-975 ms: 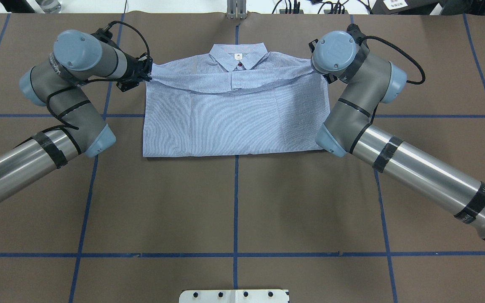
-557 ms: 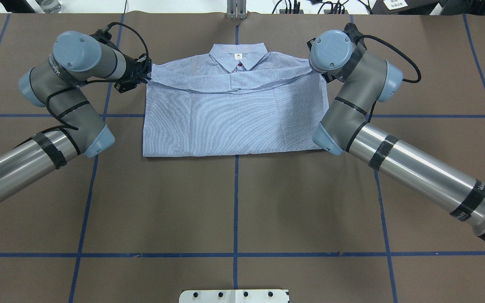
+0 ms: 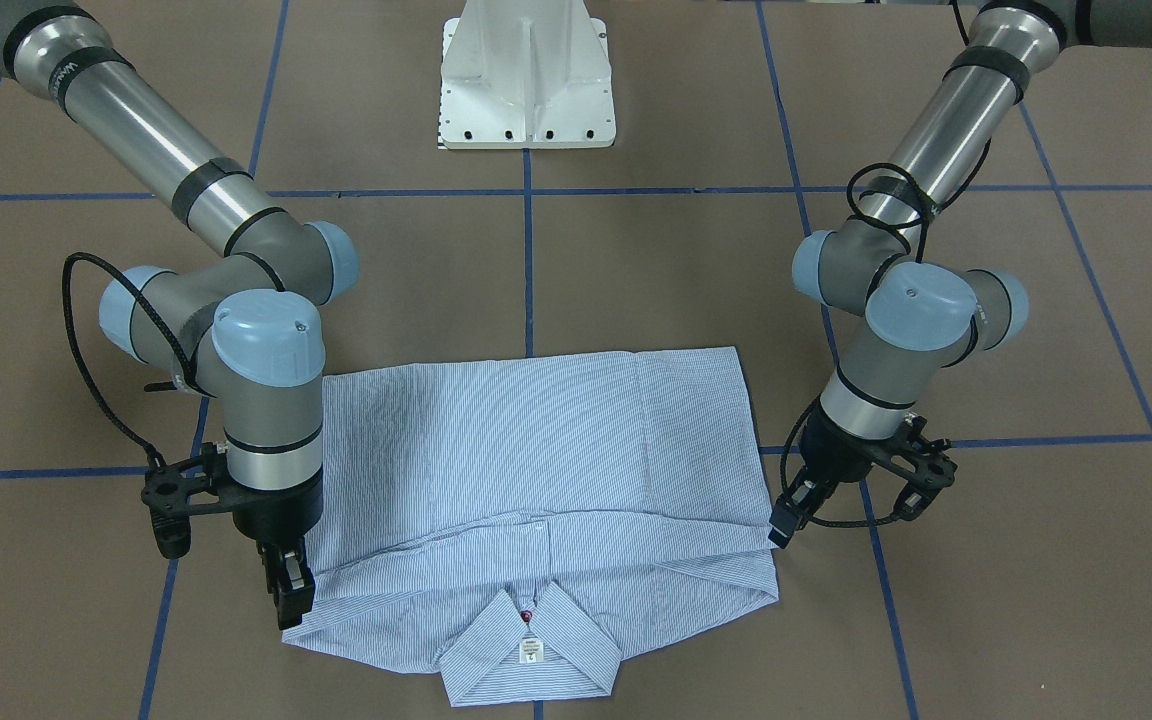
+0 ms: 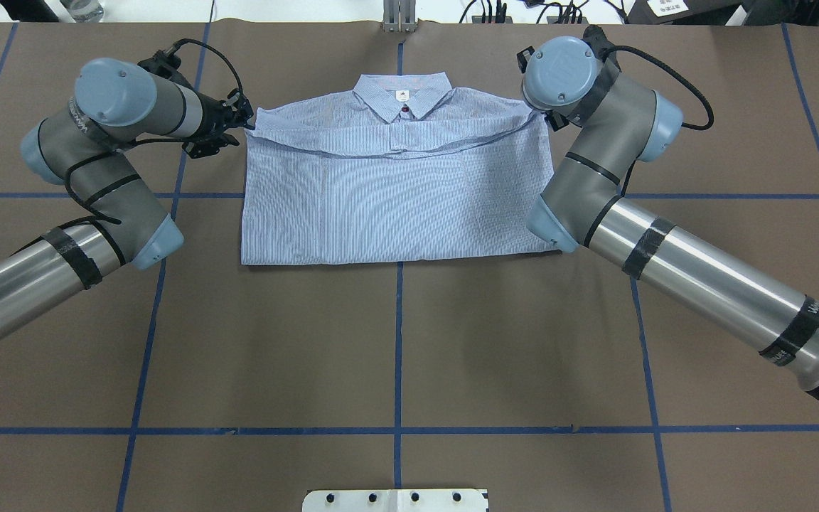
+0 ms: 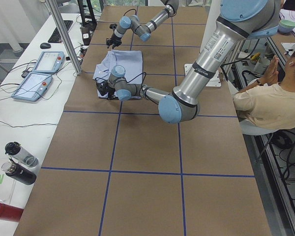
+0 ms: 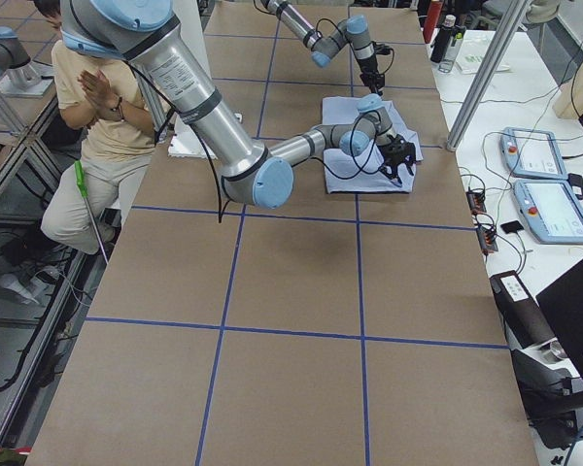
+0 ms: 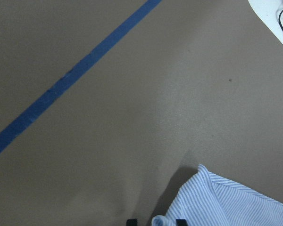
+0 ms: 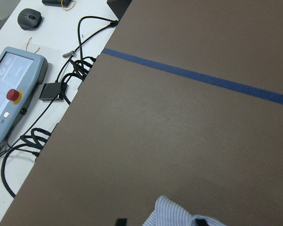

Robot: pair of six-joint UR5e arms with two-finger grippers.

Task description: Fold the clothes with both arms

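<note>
Bright, even overhead light, soft short shadows, glare on the right arm, wrist views slightly soft.

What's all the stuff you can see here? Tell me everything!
shirt: one, light blue striped, folded on the table.
table: one, brown, blue tape lines.
base plate: one, white, robot's edge.
control tablets: two, grey, side bench.
bottles: three, one red, same bench.
person: one, pale yellow top, seated beside the table.
arms: two, grey; left arm and right arm flank the shirt.
grippers: two, black; left gripper and right gripper open at its collar-end corners.
</note>
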